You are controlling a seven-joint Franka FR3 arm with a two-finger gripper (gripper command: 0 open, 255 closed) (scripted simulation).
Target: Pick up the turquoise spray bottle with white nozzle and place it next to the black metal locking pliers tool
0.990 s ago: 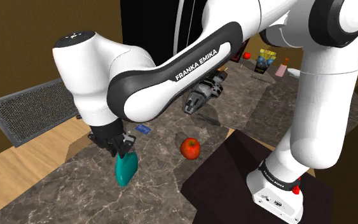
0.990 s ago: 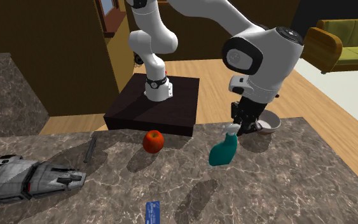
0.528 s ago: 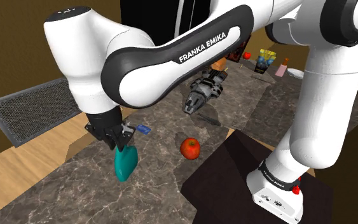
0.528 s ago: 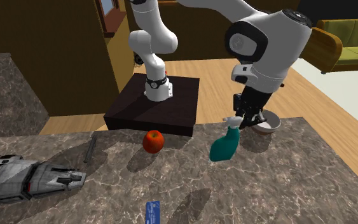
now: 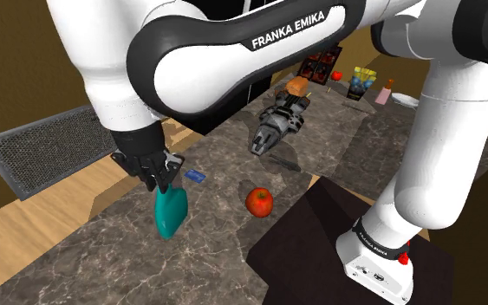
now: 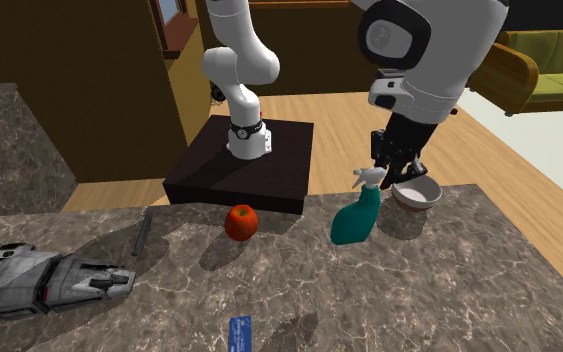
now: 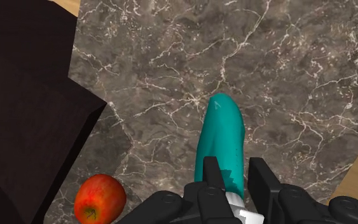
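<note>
Veined stone counter [image 6: 449,290], teal bottle [image 6: 355,220] in pincer [image 7: 234,170], wooden floor [image 6: 339,110], green sofa [image 6: 549,60]

The spray bottle [image 6: 355,218] has a smooth turquoise body that swells toward a rounded base, with a white nozzle on top. It hangs tilted, nozzle uppermost, its neck clasped between the black fingers of the gripper [image 7: 234,167]. Its base is well above the marble counter [image 6: 449,290], clear of the stone. It is near the red apple [image 6: 240,222], on the apple's right in the second exterior view. The pliers [image 6: 141,232] lie flat on the counter on the apple's other side — a thin, dark, elongated tool, too small for detail.
</note>
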